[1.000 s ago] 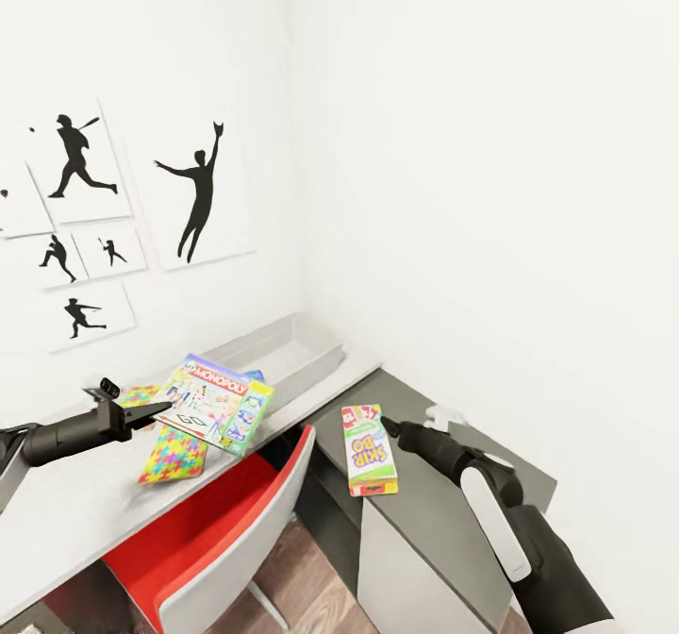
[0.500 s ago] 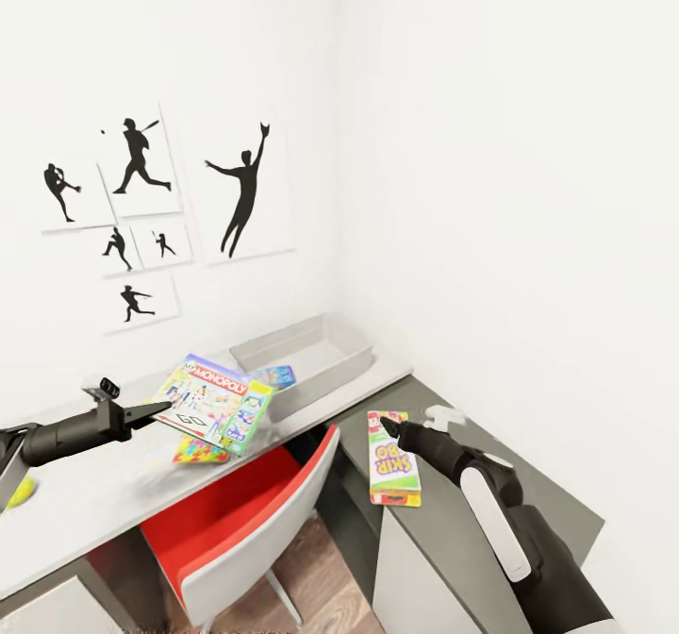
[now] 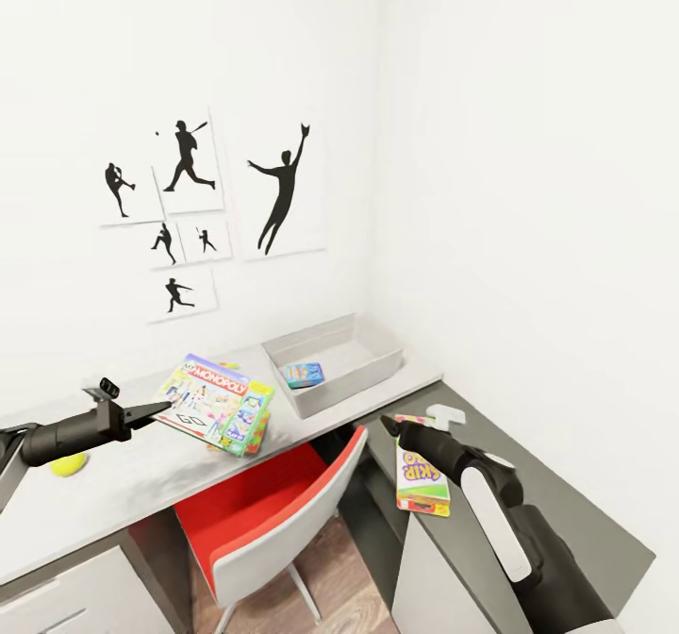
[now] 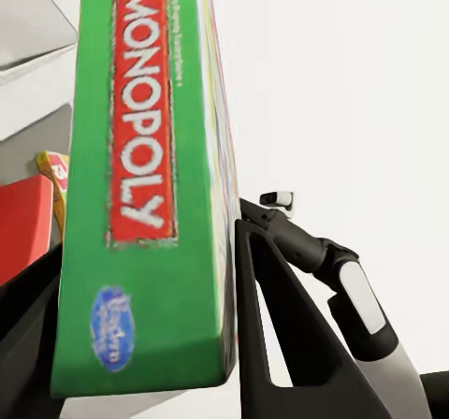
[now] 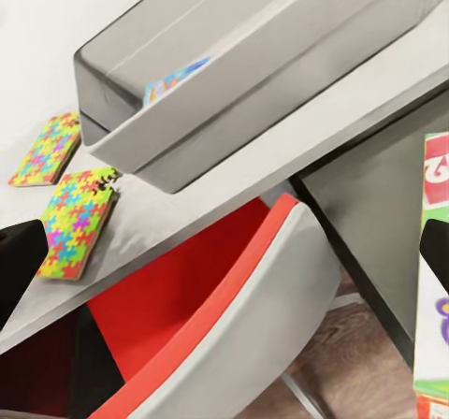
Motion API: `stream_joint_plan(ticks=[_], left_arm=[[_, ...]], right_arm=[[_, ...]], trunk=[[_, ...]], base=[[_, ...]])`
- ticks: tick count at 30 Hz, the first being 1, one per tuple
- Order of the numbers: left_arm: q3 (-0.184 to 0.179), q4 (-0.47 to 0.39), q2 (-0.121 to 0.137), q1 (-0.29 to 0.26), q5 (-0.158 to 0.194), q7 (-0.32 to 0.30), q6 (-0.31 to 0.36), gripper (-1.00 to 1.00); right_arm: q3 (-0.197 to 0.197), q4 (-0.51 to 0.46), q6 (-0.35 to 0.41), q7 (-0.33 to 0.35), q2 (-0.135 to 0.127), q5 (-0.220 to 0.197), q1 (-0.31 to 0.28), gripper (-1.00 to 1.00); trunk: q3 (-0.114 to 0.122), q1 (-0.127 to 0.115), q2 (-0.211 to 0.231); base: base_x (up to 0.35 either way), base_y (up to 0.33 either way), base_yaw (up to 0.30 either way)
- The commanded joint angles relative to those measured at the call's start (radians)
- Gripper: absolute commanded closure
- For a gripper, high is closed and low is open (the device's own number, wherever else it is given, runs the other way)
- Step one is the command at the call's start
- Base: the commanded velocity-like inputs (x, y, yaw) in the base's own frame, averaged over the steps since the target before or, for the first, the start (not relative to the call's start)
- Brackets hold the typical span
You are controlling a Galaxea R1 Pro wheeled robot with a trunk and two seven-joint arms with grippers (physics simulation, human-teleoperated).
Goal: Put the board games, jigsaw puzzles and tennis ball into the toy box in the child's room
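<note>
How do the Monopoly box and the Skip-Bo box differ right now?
The Monopoly box is clamped in the left gripper above the table; the Skip-Bo box lies on the dark cabinet. Monopoly is wider and pale with a green edge; Skip-Bo is narrower, green and yellow. Both are outside the toy box.

Three board games (image 3: pixel 213 399) (image 3: pixel 421 465) (image 3: pixel 304 374), two jigsaw puzzles (image 5: pixel 78 220) (image 5: pixel 45 148), one tennis ball (image 3: pixel 68 464), one toy box (image 3: pixel 377 368).

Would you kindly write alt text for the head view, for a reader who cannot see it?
The left pincer holds a Monopoly box over a pale table, near a grey toy box containing a small blue game. The right pincer is empty, near a Skip-Bo box beside a red chair.
</note>
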Motion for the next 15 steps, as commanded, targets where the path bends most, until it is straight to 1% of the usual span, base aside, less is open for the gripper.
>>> stream_joint_plan(ticks=[1,7,15], left_arm=[[0.0,0.0,0.0,-0.001,0.0,-0.004,0.011,1.0],[0.0,0.0,0.0,-0.001,0.0,-0.004,0.011,1.0],[0.0,0.0,0.002,-0.001,0.001,-0.004,0.011,1.0]], right_arm=[[0.001,-0.001,0.003,-0.003,-0.001,-0.004,-0.001,-1.0],[-0.006,0.0,0.005,0.003,-0.002,-0.015,-0.001,-1.0],[-0.009,0.001,0.005,0.003,-0.001,-0.019,-0.001,-1.0]], trunk=[[-0.002,0.001,-0.002],[-0.002,0.001,-0.002],[-0.002,0.001,-0.002]], base=[[0.0,0.0,0.032],[0.0,0.0,0.01],[0.0,0.0,0.0]])
